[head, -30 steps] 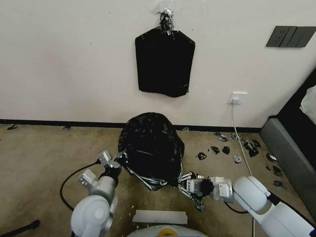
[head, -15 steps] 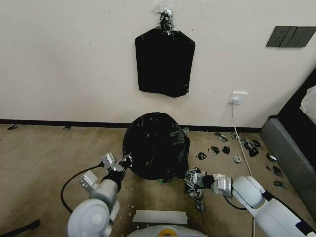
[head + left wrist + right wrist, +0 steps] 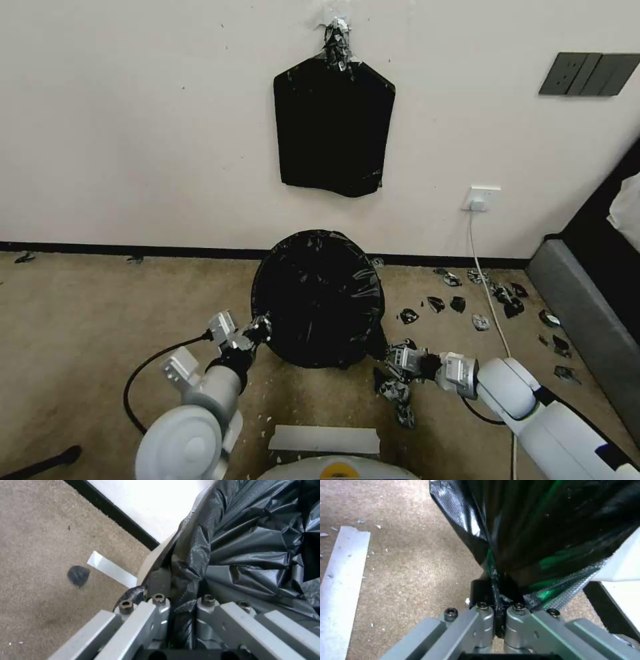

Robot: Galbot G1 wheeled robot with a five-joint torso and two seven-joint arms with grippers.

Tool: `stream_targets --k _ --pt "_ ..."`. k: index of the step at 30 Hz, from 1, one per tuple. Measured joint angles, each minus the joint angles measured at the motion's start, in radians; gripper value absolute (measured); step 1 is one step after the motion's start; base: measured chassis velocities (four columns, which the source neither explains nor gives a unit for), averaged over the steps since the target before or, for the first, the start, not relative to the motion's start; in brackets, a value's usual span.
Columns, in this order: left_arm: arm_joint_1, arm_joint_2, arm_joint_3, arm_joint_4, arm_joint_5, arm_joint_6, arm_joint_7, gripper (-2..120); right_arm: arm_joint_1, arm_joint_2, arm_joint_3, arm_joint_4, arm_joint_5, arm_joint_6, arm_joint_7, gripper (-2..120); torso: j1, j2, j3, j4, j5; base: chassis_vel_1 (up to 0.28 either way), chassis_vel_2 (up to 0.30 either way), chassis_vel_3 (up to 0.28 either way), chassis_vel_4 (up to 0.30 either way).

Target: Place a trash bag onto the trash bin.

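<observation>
The trash bag lies black and glossy over the mouth of the trash bin, by the wall in the head view. My left gripper is at the bin's left side, shut on the bag's edge. In the left wrist view the left gripper pinches crinkled trash bag just inside the trash bin's cream rim. My right gripper is low at the bin's right front. Seen from the right wrist, the right gripper is shut on the hanging trash bag beside the trash bin's wall.
A flat black bag pack hangs on the wall above the bin. Black scraps and a white cable lie on the carpet to the right, near a grey couch edge. A white strip lies before my base.
The bag, ballooned and sagging forward a second ago, now stretches flatter over the bin's mouth. The right gripper's fingers have stayed shut on the bag's edge; both grippers shifted slightly.
</observation>
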Motion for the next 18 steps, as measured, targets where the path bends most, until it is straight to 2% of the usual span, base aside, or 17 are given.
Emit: stream_targets --k 10,16,18 --pt "0.003 -0.003 0.001 -0.003 -0.005 0.004 0.002 4 0.019 -0.002 0.005 -0.061 -0.028 0.007 0.006 0 0.000 0.000 0.000 0.0000 0.0001 0.000 0.000 0.000 0.000" --pt "-0.010 0.002 -0.004 0.008 -0.002 0.004 0.002 4 0.007 -0.012 0.007 -0.042 -0.027 0.006 0.001 0 0.000 0.000 0.000 -0.0001 0.0000 0.000 0.000 0.000 0.000" --pt "-0.015 0.004 -0.009 0.014 0.001 0.004 0.002 4 0.002 -0.013 0.007 -0.033 -0.027 0.003 -0.004 4 0.000 0.000 0.000 0.0000 -0.0001 0.000 0.000 0.000 0.000"
